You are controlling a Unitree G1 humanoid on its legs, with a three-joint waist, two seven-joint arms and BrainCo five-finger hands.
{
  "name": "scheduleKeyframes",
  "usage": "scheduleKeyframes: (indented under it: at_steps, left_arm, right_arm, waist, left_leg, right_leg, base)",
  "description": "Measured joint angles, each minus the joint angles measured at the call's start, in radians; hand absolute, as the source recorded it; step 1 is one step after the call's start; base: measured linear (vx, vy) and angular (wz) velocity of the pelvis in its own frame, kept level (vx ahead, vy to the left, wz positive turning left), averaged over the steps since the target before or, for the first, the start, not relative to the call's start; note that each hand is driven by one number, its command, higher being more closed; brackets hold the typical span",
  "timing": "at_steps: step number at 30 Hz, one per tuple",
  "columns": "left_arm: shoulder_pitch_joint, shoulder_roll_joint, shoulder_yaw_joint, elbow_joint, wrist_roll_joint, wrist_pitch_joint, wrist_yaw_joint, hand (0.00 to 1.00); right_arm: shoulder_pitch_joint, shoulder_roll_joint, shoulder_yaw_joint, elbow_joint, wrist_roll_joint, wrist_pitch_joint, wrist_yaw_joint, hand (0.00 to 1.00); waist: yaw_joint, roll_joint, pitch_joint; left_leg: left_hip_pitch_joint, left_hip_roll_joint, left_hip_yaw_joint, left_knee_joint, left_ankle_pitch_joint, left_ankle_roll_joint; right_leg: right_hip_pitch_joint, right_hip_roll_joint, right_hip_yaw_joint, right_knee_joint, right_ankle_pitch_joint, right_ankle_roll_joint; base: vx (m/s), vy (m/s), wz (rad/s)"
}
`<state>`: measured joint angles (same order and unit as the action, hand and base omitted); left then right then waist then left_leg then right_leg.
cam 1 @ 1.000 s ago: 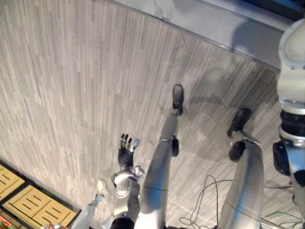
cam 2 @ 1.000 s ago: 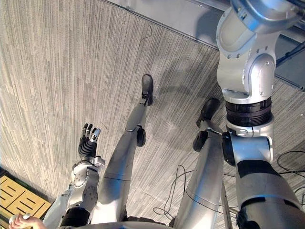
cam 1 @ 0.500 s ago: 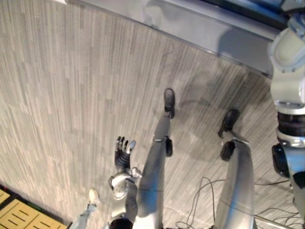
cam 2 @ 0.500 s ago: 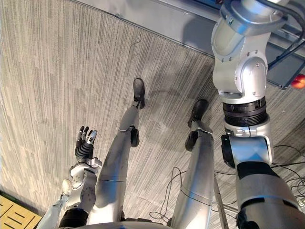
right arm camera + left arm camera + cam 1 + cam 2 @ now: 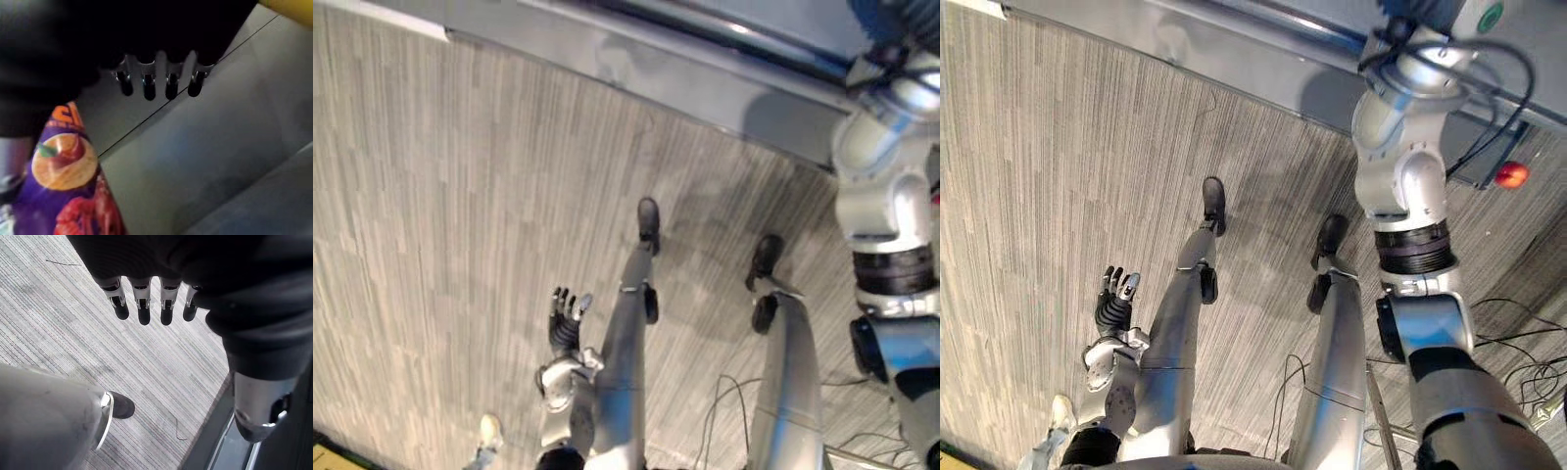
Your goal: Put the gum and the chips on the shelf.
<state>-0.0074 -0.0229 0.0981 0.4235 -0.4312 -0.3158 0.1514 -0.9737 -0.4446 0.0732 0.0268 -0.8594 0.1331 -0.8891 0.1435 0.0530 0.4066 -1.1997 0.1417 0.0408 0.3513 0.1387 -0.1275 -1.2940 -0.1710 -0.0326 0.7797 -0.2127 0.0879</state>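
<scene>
Your chips, a purple bag with a round orange picture on it, sit right against the thumb side of the right hand in its wrist view. That hand does not grip the bag but merely lies beside it. Past the chips you see a flat grey panel crossed by a thin dark seam, with a yellow edge in the far corner. Your left hand hangs low over the striped grey carpet, its fingers straight and a little spread, holding nothing. Near that hand, on the carpet behind it, you find a person's pale shoe. A grey metal strip borders the carpet well ahead of the left hand, and a red fruit or ball shows near the strip's far end
</scene>
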Motion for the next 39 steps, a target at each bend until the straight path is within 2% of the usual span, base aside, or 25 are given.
scheduleKeyframes:
  at_steps: [4,7,11,16,17,19,20,22,23,24,26,28,29,31,35,37,38,39]
  left_arm:
    - [-0.037,0.009,0.000,0.095,0.005,0.016,0.008,0.00]
    - [-0.044,0.012,0.004,0.137,0.023,0.023,0.023,0.00]
    - [-0.050,0.024,0.007,0.195,0.063,0.043,0.038,0.00]
    - [-0.045,0.026,0.007,0.292,0.093,0.066,0.041,0.00]
    - [-0.041,0.025,0.003,0.324,0.108,0.076,0.041,0.00]
    - [-0.020,0.025,-0.013,0.342,0.139,0.088,0.042,0.00]
    - [0.013,0.025,-0.020,0.364,0.179,0.089,0.042,0.00]
    - [0.028,0.024,-0.022,0.383,0.202,0.095,0.042,0.00]
    - [0.045,0.020,-0.022,0.410,0.231,0.102,0.042,0.00]
    - [0.054,0.019,-0.019,0.428,0.251,0.107,0.042,0.00]
    - [0.055,0.019,0.013,0.467,0.279,0.114,0.043,0.00]
    - [0.077,0.017,0.060,0.519,0.301,0.123,0.042,0.00]
    - [0.082,0.018,0.072,0.529,0.303,0.123,0.042,0.00]
    - [0.093,0.023,0.115,0.564,0.308,0.125,0.038,0.00]
    - [0.110,0.032,0.181,0.607,0.319,0.133,0.006,0.00]
    - [0.131,0.049,0.216,0.645,0.328,0.151,-0.034,0.00]
    - [0.136,0.049,0.224,0.655,0.330,0.158,-0.046,0.00]
    - [0.144,0.050,0.244,0.664,0.331,0.171,-0.062,0.00]
  right_arm:
    - [0.206,0.093,-0.056,0.002,0.046,-0.003,-0.016,0.00]
    - [0.349,0.156,-0.089,0.001,0.095,-0.008,-0.050,0.00]
    - [0.492,0.218,-0.104,0.014,0.123,-0.024,-0.049,0.00]
    - [0.629,0.283,-0.075,0.052,0.135,-0.076,-0.018,0.00]
    - [0.683,0.309,-0.055,0.071,0.152,-0.099,0.003,0.00]
    - [0.759,0.348,-0.035,0.076,0.165,-0.131,0.033,0.00]
    - [0.847,0.404,-0.016,0.127,0.200,-0.183,0.080,0.00]
    - [0.913,0.437,-0.016,0.158,0.237,-0.208,0.113,0.00]
    - [0.999,0.476,-0.027,0.201,0.300,-0.239,0.169,0.00]
    - [1.046,0.495,-0.036,0.230,0.347,-0.258,0.202,0.00]
    - [1.108,0.505,-0.053,0.299,0.449,-0.290,0.272,0.00]
    - [1.166,0.500,-0.123,0.463,0.585,-0.310,0.378,0.00]
    - [1.179,0.498,-0.147,0.508,0.606,-0.313,0.399,0.00]
    - [1.218,0.471,-0.227,0.691,0.718,-0.322,0.498,0.00]
    - [1.230,0.420,-0.354,0.953,0.854,-0.326,0.655,0.00]
    - [1.231,0.421,-0.500,1.125,0.989,-0.301,0.748,0.00]
    - [1.231,0.425,-0.550,1.162,1.039,-0.285,0.770,0.00]
    - [1.227,0.437,-0.681,1.231,1.116,-0.254,0.811,0.00]
  waist:
    - [0.003,-0.003,0.000]
    - [-0.001,-0.028,-0.014]
    - [-0.004,-0.061,-0.042]
    - [-0.006,-0.088,-0.089]
    - [-0.008,-0.096,-0.106]
    - [-0.013,-0.104,-0.145]
    - [-0.032,-0.115,-0.179]
    - [-0.037,-0.123,-0.213]
    - [-0.057,-0.127,-0.251]
    - [-0.064,-0.129,-0.272]
    - [-0.072,-0.131,-0.295]
    - [-0.106,-0.117,-0.345]
    - [-0.113,-0.113,-0.353]
    - [-0.116,-0.101,-0.381]
    - [-0.135,-0.092,-0.397]
    - [-0.145,-0.093,-0.410]
    - [-0.145,-0.091,-0.414]
    - [-0.145,-0.092,-0.430]
  left_leg:
    - [0.127,0.027,0.000,-0.001,-0.024,0.000]
    - [0.211,0.038,-0.002,-0.004,-0.044,-0.005]
    - [0.311,0.042,-0.005,-0.034,-0.047,-0.008]
    - [0.476,0.041,-0.009,-0.069,-0.068,-0.010]
    - [0.547,0.042,-0.002,-0.077,-0.079,-0.010]
    - [0.612,0.042,0.004,-0.091,-0.094,-0.012]
    - [0.711,0.048,0.024,-0.113,-0.111,-0.011]
    - [0.762,0.052,0.040,-0.121,-0.127,-0.013]
    - [0.816,0.062,0.060,-0.124,-0.146,-0.014]
    - [0.848,0.067,0.073,-0.126,-0.159,-0.016]
    - [0.915,0.079,0.112,-0.147,-0.169,-0.020]
    - [0.990,0.093,0.141,-0.192,-0.173,-0.026]
    - [1.009,0.094,0.143,-0.202,-0.174,-0.028]
    - [1.071,0.094,0.139,-0.254,-0.175,-0.031]
    - [1.137,0.080,0.141,-0.304,-0.175,-0.031]
    - [1.176,0.065,0.142,-0.327,-0.176,-0.032]
    - [1.183,0.061,0.143,-0.335,-0.176,-0.032]
    - [1.188,0.054,0.142,-0.347,-0.176,-0.031]
  right_leg:
    - [0.146,0.023,-0.017,-0.050,0.005,-0.005]
    - [0.239,0.029,-0.030,-0.081,0.001,-0.006]
    - [0.348,0.030,-0.051,-0.119,-0.001,-0.009]
    - [0.532,0.027,-0.073,-0.173,-0.017,-0.012]
    - [0.607,0.027,-0.076,-0.195,-0.020,-0.013]
    - [0.673,0.028,-0.078,-0.225,-0.027,-0.009]
    - [0.777,0.028,-0.084,-0.275,-0.028,-0.012]
    - [0.829,0.028,-0.089,-0.304,-0.025,-0.008]
    - [0.891,0.029,-0.099,-0.346,-0.016,0.005]
    - [0.920,0.031,-0.098,-0.366,-0.012,0.010]
    - [0.973,0.034,-0.094,-0.404,0.009,0.013]
    - [1.045,0.060,-0.075,-0.488,0.047,0.011]
    - [1.062,0.067,-0.067,-0.509,0.057,0.012]
    - [1.111,0.089,-0.036,-0.584,0.090,0.013]
    - [1.179,0.089,-0.010,-0.674,0.133,0.025]
    - [1.230,0.084,-0.010,-0.724,0.149,0.032]
    - [1.237,0.081,-0.008,-0.733,0.153,0.035]
    - [1.247,0.074,-0.007,-0.753,0.160,0.039]
  base:
    - [0.02,-0.039,-0.25]
    - [0.04,-0.020,-0.17]
    - [0.05,-0.008,0.00]
    - [0.07,-0.013,0.05]
    - [0.10,-0.013,-0.04]
    - [0.12,-0.002,-0.12]
    - [0.18,0.015,-0.24]
    - [0.19,0.024,-0.31]
    - [0.18,0.035,-0.42]
    - [0.18,0.037,-0.46]
    - [0.12,0.022,-0.50]
    - [0.13,0.006,-0.49]
    - [0.11,0.008,-0.48]
    - [0.10,0.009,-0.49]
    - [0.09,0.042,-0.23]
    - [0.06,0.050,0.01]
    - [0.04,0.047,0.01]
    - [0.03,0.051,-0.01]
